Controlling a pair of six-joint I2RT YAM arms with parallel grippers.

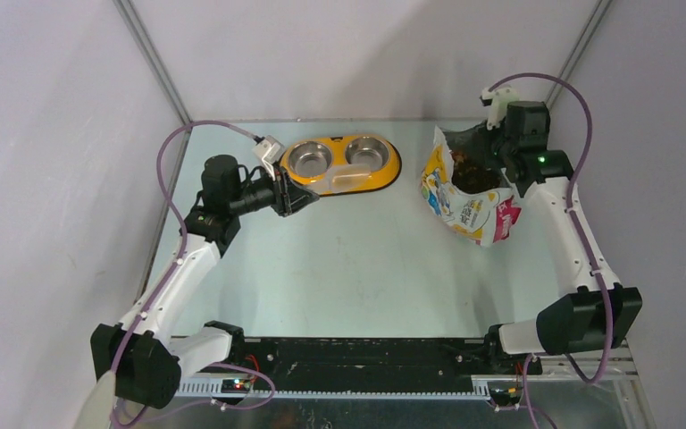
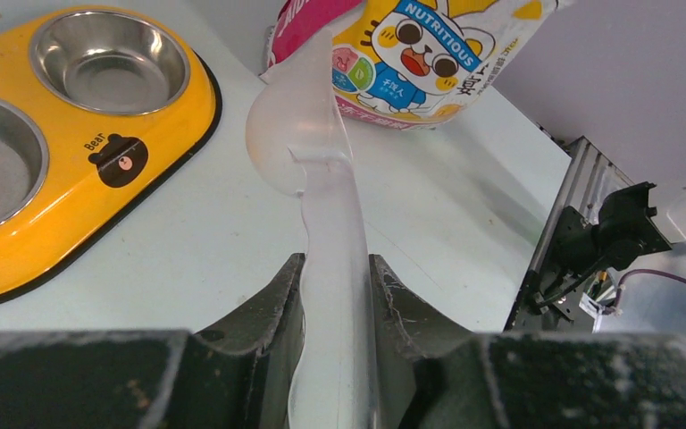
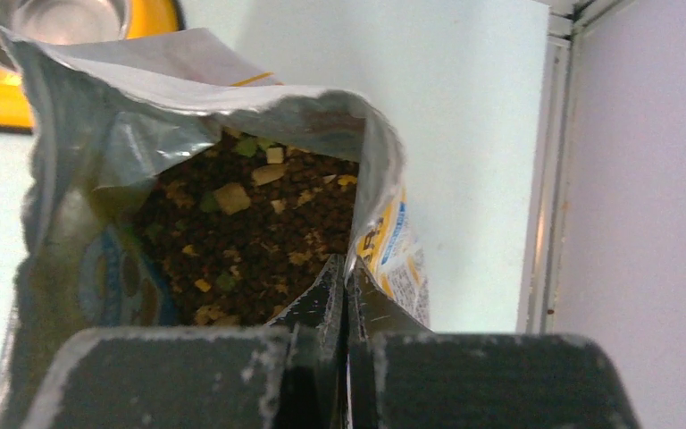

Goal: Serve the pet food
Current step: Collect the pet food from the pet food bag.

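Pale table [image 1: 357,259]: L end effector [image 2: 338,273] grips clear plastic scoop [image 2: 308,152] by yellow double bowl [image 2: 188,116]; R end effector [image 3: 346,277] pinches rim of foil bag [image 3: 143,71] w/ brown kibble [image 3: 250,241].

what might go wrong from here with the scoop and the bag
The right end effector pinches the bag by its thin rim; the foil could slip and it slump shut. The left end effector holds the clear scoop by its narrow handle; loaded with kibble, it might twist and spill.

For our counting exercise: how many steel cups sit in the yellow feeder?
2. One steel cup fills the feeder's left half, the other its right half; both look empty.
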